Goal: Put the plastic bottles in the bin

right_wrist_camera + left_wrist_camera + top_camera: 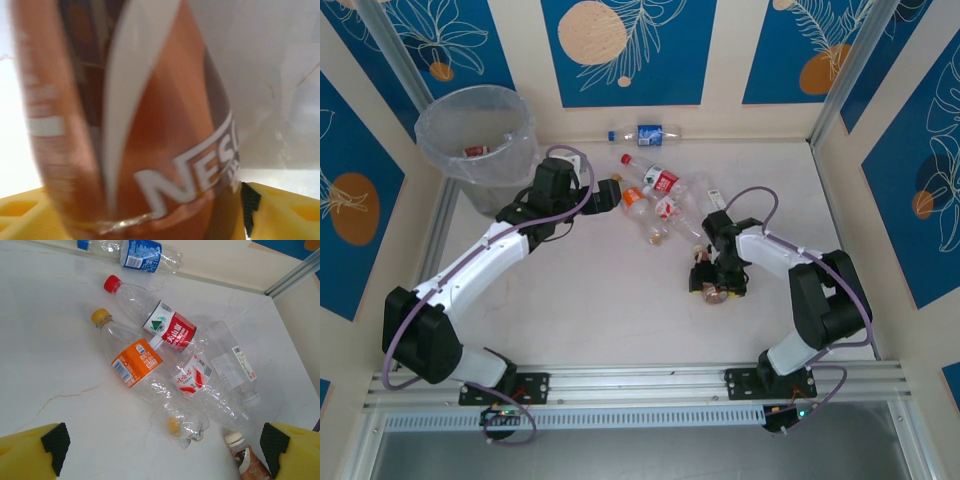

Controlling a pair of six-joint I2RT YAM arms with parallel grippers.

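Observation:
Several clear plastic bottles lie in a loose heap mid-table: a red-label one, an orange-label one, a red-and-white-label one, a white-label one and, apart near the back wall, a blue-label one. My left gripper hangs open just short of the heap, with nothing between its fingers. The right gripper is closing around a brown Nescafe bottle, which lies against the right finger pad. The bin stands at the far left with a red-label bottle inside.
Walls close the table at the back and on both sides. Bare tabletop lies between the arms and the heap. The brown bottle's white cap pokes into the left wrist view beside the right-hand finger.

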